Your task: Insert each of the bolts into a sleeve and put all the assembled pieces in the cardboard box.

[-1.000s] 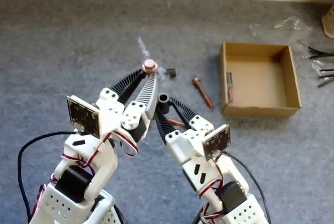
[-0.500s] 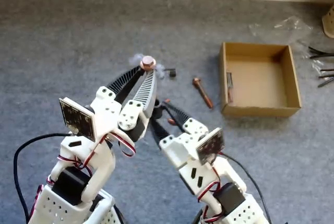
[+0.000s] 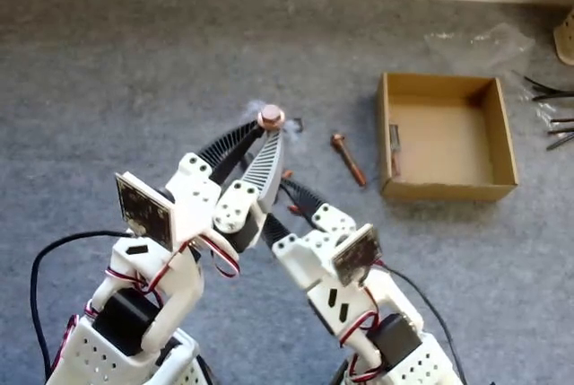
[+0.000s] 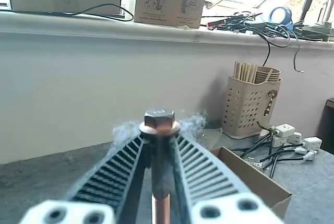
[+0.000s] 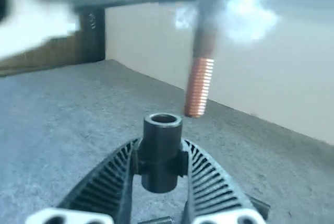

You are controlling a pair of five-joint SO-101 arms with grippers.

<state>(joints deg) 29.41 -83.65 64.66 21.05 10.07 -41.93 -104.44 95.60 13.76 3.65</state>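
Note:
My left gripper is shut on a copper bolt, held upright with its hex head above the fingertips. The bolt's threaded end hangs just above and slightly to one side of a black sleeve. That sleeve stands upright with my right gripper shut on it. In the high view the right gripper sits under the left one, which hides the sleeve. A second bolt lies on the carpet beside the cardboard box. A small black sleeve lies beyond the left fingertips.
Inside the box, a slim piece lies against the near-left wall. Black cables and clear plastic lie at the far right. A basket stands by the wall. Grey carpet stretches open to the left.
The right gripper with its sleeve has moved left and under the left gripper. The left gripper has shifted a little to the right with the bolt.

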